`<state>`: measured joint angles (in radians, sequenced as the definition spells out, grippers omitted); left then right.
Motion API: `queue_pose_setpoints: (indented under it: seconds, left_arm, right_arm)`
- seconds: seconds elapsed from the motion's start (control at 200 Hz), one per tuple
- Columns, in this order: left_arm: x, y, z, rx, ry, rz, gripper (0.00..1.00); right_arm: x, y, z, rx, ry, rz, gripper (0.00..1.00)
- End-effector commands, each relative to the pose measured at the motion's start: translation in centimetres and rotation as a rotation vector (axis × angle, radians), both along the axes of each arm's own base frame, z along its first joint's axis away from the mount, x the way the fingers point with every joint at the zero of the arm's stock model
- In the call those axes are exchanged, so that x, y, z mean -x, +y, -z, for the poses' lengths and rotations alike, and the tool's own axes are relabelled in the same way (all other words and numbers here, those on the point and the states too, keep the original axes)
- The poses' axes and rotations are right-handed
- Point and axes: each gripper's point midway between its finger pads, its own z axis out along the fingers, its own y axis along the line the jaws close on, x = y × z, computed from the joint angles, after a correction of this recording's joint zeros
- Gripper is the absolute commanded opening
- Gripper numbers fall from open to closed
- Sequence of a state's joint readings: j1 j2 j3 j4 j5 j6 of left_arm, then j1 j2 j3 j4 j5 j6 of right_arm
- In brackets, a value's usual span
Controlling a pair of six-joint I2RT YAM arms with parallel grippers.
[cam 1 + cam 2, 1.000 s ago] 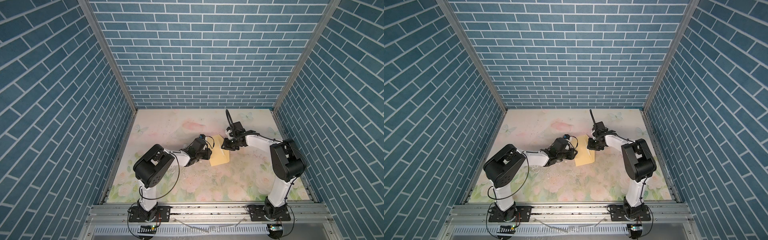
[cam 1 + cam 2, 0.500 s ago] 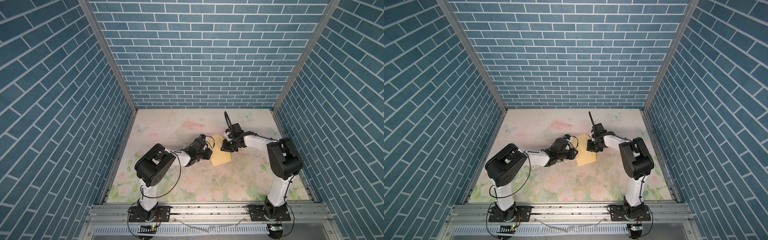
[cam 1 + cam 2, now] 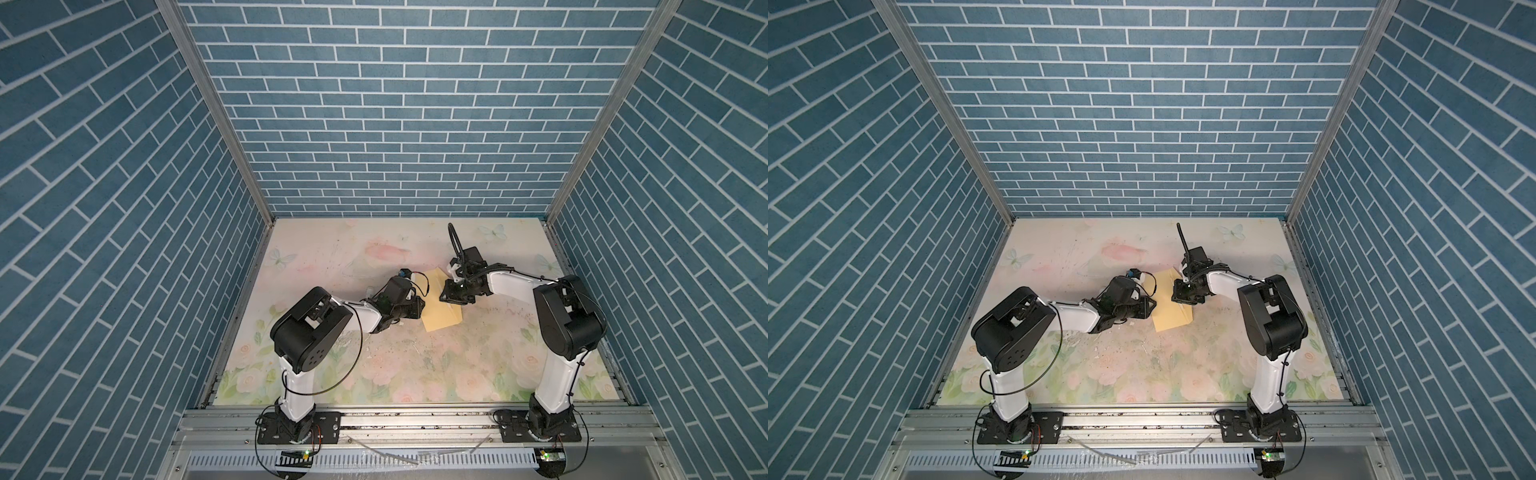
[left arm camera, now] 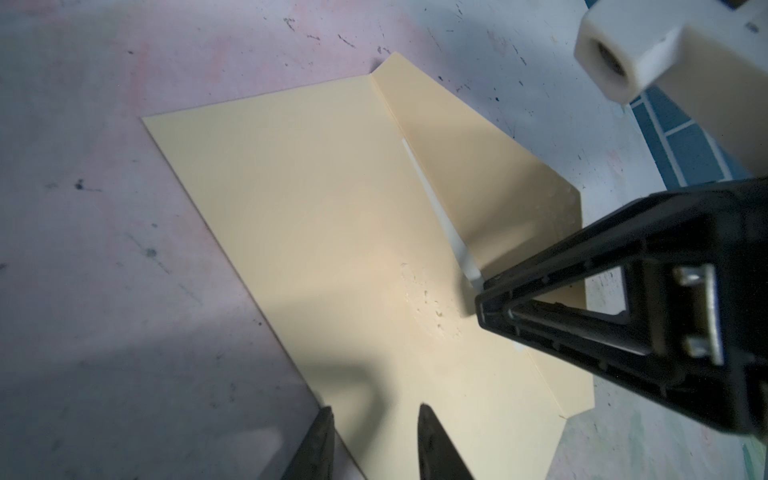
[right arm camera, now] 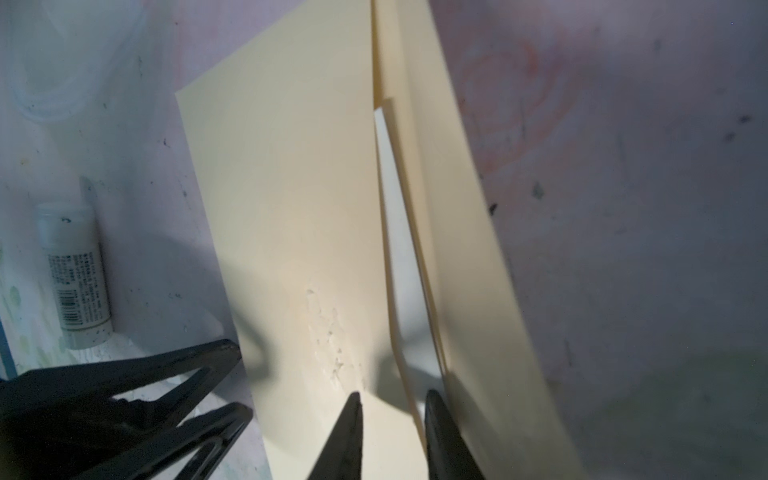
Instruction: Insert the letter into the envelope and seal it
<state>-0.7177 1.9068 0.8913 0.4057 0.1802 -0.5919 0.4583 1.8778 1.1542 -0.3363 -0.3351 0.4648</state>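
The yellow envelope (image 3: 441, 316) (image 3: 1173, 318) lies flat mid-table. Its flap (image 4: 478, 166) (image 5: 465, 208) stands part raised, and a thin pale strip (image 4: 436, 208) (image 5: 395, 249) shows in the mouth; I cannot tell whether that is the letter, whose bordered face is hidden. My left gripper (image 3: 419, 309) (image 4: 376, 409) is open and straddles the envelope's left edge, one tip on the mat, one over the paper. At the flap side my right gripper (image 3: 448, 299) (image 5: 394, 395) is open, one tip on the body and the other in the mouth under the flap.
A small white labelled bottle (image 5: 75, 274) lies on the floral mat (image 3: 374, 374) beside the left arm. Blue brick walls (image 3: 395, 124) close in the back and both sides. A metal rail (image 3: 415, 419) runs along the front.
The right arm has shifted slightly left at the envelope's flap. The left arm and the envelope have shifted slightly right.
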Motion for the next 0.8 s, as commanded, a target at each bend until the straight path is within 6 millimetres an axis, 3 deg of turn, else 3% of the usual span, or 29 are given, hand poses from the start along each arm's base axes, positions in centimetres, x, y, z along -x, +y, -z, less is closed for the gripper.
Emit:
queue_pose_setpoints:
  seconds: [0.0, 0.235, 0.465, 0.795]
  left_arm:
    - [0.3, 0.5, 1.2, -0.023, 0.024, -0.003, 0.35]
    - [0.3, 0.5, 1.4, -0.025, 0.026, -0.004, 0.35]
    - [0.3, 0.4, 1.3, -0.023, 0.025, -0.003, 0.35]
    - [0.3, 0.4, 1.4, -0.02, 0.027, -0.001, 0.35]
  right_arm:
    - [0.3, -1.8, -1.3, 0.084, -0.05, 0.02, 0.33]
    - [0.5, -2.3, -0.1, 0.12, -0.024, 0.016, 0.44]
    - [0.9, -1.7, 1.3, 0.098, 0.023, 0.006, 0.45]
    - [1.4, -0.3, 1.7, 0.01, 0.064, 0.003, 0.3]
